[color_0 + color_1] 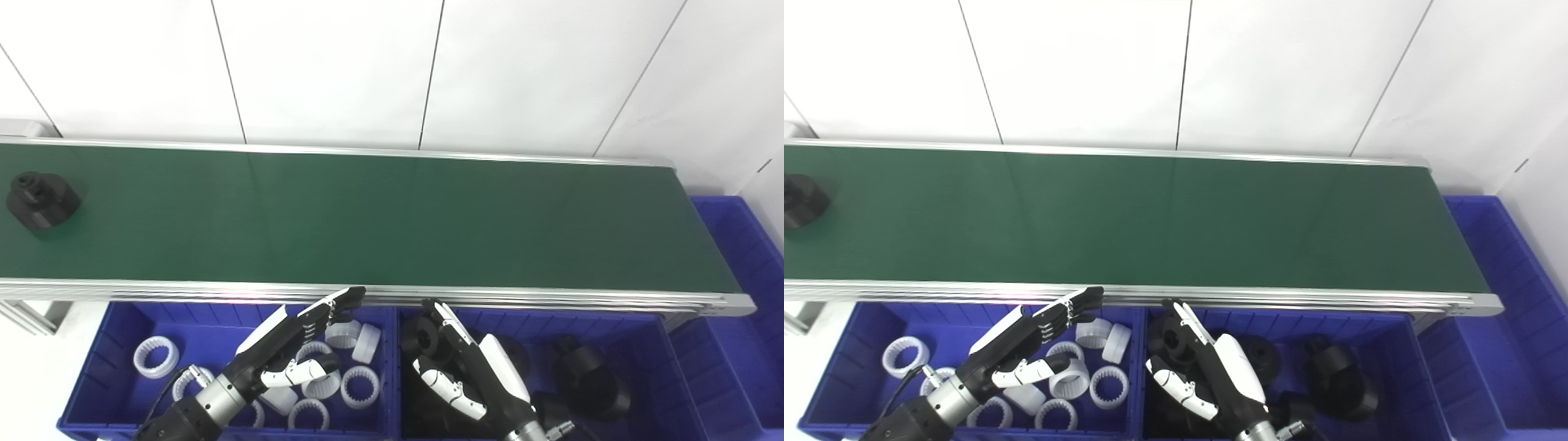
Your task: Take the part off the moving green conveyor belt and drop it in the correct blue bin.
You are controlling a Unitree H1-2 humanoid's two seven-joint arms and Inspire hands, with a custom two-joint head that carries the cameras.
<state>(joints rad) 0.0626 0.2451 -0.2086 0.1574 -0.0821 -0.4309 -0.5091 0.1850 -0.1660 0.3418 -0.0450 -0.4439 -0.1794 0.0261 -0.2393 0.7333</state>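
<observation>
The black part point(41, 199) sits on the green conveyor belt point(392, 220) at its far left end, well apart from both hands. It is a short, stepped cylinder resting on its wide base; its axis tilts slightly from vertical, and the bored top face points up and toward the belt's far rail. The left hand point(293, 346) hovers above the left blue bin point(122, 324) of white ring parts point(360, 387), fingers extended and apart, holding nothing. The right hand point(471, 364) hovers above the right blue bin point(643, 343) of black parts point(588, 380), fingers likewise spread and empty. A third blue bin point(744, 245) stands off the belt's right end.
</observation>
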